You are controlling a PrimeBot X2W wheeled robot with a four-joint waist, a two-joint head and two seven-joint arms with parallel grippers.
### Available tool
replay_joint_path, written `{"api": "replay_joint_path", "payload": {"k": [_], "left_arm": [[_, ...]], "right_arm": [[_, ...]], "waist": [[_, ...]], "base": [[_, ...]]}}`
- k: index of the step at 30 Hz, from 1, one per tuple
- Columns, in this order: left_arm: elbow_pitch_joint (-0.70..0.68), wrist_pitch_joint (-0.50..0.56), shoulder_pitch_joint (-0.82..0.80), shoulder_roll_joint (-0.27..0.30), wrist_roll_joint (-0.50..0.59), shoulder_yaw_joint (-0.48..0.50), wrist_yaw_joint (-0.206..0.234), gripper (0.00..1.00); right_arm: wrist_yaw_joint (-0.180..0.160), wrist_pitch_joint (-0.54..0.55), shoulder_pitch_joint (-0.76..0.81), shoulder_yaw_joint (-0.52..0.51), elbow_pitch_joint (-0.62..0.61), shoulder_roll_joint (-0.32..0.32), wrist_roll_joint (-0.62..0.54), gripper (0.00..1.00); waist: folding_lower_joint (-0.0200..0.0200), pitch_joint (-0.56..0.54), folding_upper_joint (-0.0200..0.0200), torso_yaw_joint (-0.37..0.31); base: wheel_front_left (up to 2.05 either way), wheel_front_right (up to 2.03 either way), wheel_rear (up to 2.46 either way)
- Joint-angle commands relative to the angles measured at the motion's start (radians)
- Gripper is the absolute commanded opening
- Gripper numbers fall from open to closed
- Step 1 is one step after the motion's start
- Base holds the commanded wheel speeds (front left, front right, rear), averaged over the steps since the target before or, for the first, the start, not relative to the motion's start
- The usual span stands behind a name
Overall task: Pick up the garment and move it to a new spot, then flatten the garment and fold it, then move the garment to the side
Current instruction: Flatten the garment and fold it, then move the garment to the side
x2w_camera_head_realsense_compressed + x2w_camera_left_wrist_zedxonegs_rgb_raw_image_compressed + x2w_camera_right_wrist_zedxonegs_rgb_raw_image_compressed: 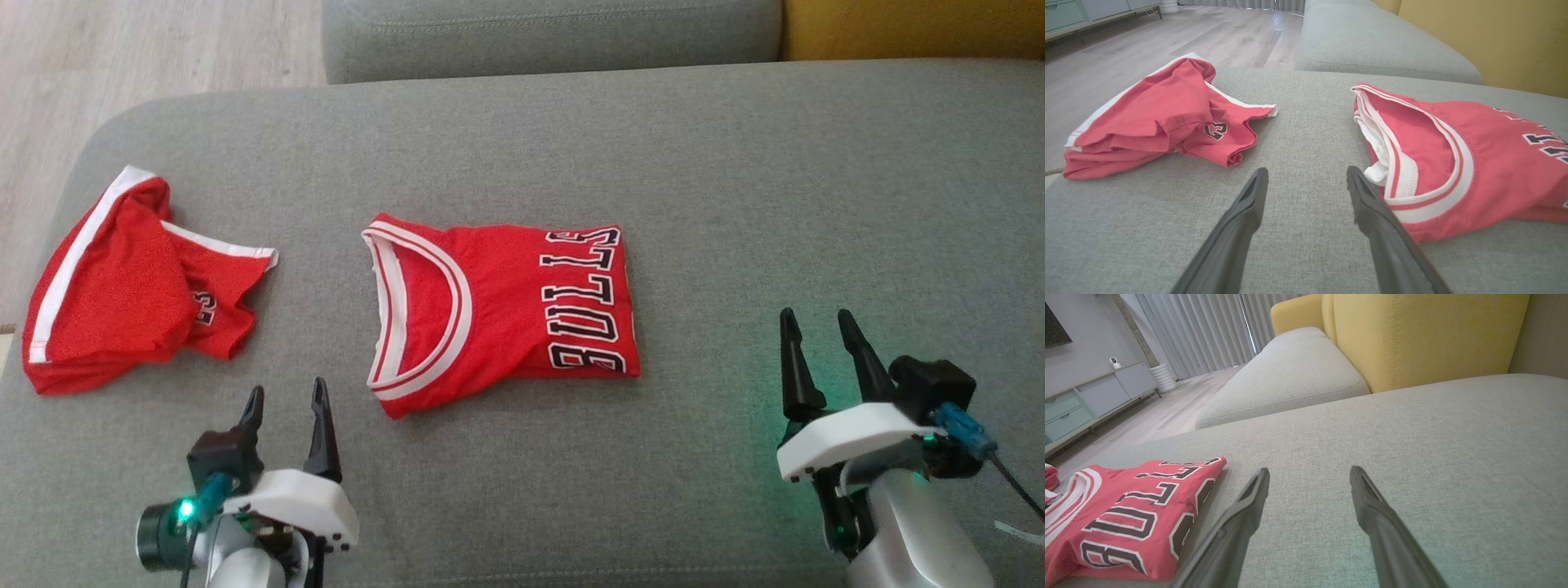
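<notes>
The folded jersey [502,306] lies at the middle of the sofa [735,163], with the shorts [135,286] far left. The left gripper [286,389] and right gripper [815,314] hover near, fingers spread, empty. Pinching only the top layer would likely drag the fold open.

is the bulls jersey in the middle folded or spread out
Folded: the jersey lies as a compact rectangle, collar at one end, BULLS lettering right at the opposite edge.

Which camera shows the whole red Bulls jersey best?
The head view: the folded red jersey with white-trimmed collar lies whole on the grey fabric sofa seat, letters and neckline visible. The left wrist view catches mainly its collar end; the right wrist view its lettered end.
</notes>
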Motion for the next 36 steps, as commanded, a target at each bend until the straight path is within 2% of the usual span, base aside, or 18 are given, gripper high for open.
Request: {"api": "replay_joint_path", "payload": {"k": [1,8,13,19,24,29,33,34,35,36], "left_arm": [[-0.038,-0.012,-0.014,0.008,0.02,0.037,0.01,1.0],[-0.044,-0.012,-0.003,0.008,0.026,0.033,0.012,1.0],[-0.049,-0.012,-0.024,0.008,0.023,0.011,0.006,1.0],[-0.033,-0.012,-0.06,0.008,0.007,-0.053,-0.005,1.0],[-0.033,-0.012,-0.079,0.008,-0.02,-0.102,0.006,1.0],[-0.036,-0.012,-0.084,0.008,-0.046,-0.112,0.017,1.0],[-0.04,-0.012,-0.083,0.008,-0.054,-0.113,0.018,1.0],[-0.042,-0.012,-0.081,0.008,-0.062,-0.107,0.024,1.0],[-0.045,-0.012,-0.08,0.008,-0.066,-0.101,0.028,1.0],[-0.047,-0.012,-0.079,0.008,-0.067,-0.098,0.028,1.0]], "right_arm": [[0.007,-0.013,-0.013,0.026,-0.036,0.005,-0.018,1.0],[0.007,-0.013,-0.002,0.027,-0.045,0.005,-0.019,1.0],[0.007,-0.014,-0.019,0.055,-0.047,0.005,-0.033,1.0],[0.007,-0.013,-0.081,0.113,-0.023,0.005,-0.056,1.0],[0.007,0.005,-0.133,0.144,0.018,0.005,-0.072,1.0],[0.007,0.043,-0.164,0.123,0.086,0.005,-0.065,1.0],[0.007,0.065,-0.177,0.097,0.154,0.005,-0.075,1.0],[0.007,0.07,-0.177,0.096,0.166,0.005,-0.076,0.94],[0.007,0.074,-0.176,0.098,0.176,0.005,-0.073,0.76],[0.007,0.078,-0.177,0.102,0.184,0.005,-0.067,0.19]], "waist": [[0.0,-0.007,0.0,-0.004],[0.0,-0.006,0.0,-0.004],[0.0,0.031,0.0,0.023],[0.0,0.08,0.0,0.105],[0.0,0.103,0.0,0.191],[0.0,0.117,0.0,0.261],[0.0,0.128,0.0,0.284],[0.0,0.13,0.0,0.283],[0.0,0.132,0.0,0.28],[0.0,0.135,0.0,0.275]], "base": [[0.0,0.0,0.0],[0.0,0.0,0.0],[0.0,0.0,0.0],[0.0,0.0,0.0],[0.0,0.0,0.0],[0.0,0.0,0.0],[0.0,0.0,0.0],[0.0,0.0,0.0],[0.0,0.0,0.0],[0.0,0.0,0.0]]}}
